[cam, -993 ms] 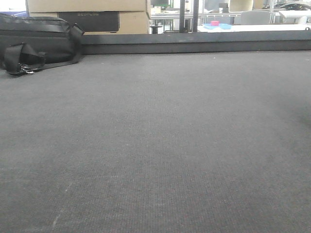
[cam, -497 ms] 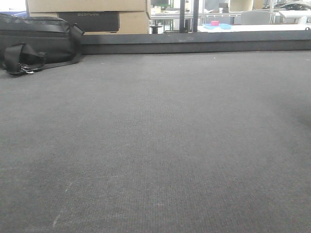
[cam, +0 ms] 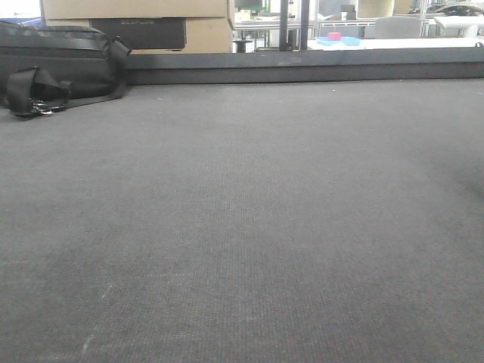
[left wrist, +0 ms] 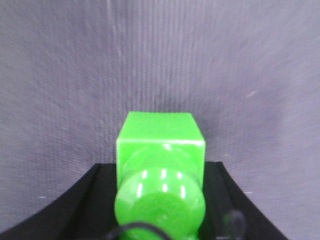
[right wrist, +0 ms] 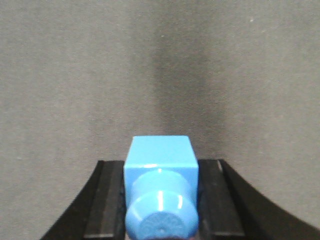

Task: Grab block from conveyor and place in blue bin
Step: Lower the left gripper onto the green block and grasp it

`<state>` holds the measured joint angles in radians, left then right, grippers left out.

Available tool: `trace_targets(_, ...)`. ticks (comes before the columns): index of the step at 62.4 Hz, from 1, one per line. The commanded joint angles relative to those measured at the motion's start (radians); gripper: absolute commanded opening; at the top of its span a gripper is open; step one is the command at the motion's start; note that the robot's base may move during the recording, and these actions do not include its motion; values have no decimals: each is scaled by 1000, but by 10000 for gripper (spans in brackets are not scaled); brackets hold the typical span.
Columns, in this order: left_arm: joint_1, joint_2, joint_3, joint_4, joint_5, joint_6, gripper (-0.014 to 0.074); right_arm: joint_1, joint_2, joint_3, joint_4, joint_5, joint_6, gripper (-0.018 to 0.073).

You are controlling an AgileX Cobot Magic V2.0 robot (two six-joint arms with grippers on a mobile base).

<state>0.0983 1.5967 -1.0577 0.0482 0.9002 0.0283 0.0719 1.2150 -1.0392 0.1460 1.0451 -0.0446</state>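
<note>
The conveyor [cam: 249, 212] is a wide dark grey woven belt with a dark raised rim [cam: 302, 66] at the back. No block shows on it in any view, and no blue bin is in view near the belt. Neither arm shows in the front view. In the left wrist view my left gripper [left wrist: 161, 127] shows as one green square-ended tip between black side parts, with no gap, hanging over bare belt [left wrist: 160, 60]. In the right wrist view my right gripper [right wrist: 160, 150] shows the same way in blue, over bare belt [right wrist: 75, 75]. Nothing separate is seen held.
A black bag [cam: 57, 64] with straps lies at the belt's back left corner. Cardboard boxes [cam: 136, 19] stand behind it. Far behind the rim, a white table holds a small pink thing [cam: 334, 35] on blue pieces.
</note>
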Motion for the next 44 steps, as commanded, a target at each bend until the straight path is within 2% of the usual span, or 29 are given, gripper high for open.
trace_targets(1,2,-68,-40,-48,0,1,-111,-7,-19,-8,28,-5,-8,-162)
trace_targets(8,2,-163,-73,-117,-31,1,-111,-7,-36,-8,48,-34,-10,-162)
trace_targets(14,-13,-267,-68,-209,-116,1,-111,-7,-50,-4,67,-147,-10,-162)
trace_targets(23,-68,-380,-11,-200,-325,1,-111,-7,-53,-4,67,-329,-10,-162)
trace_targets(34,-115,-519,125,-194,-544,1,-111,-7,-88,27,59,-454,-10,-162)
trace_targets(44,-115,-641,251,-194,-619,1,-111,-7,-202,143,59,-652,-10,-162)
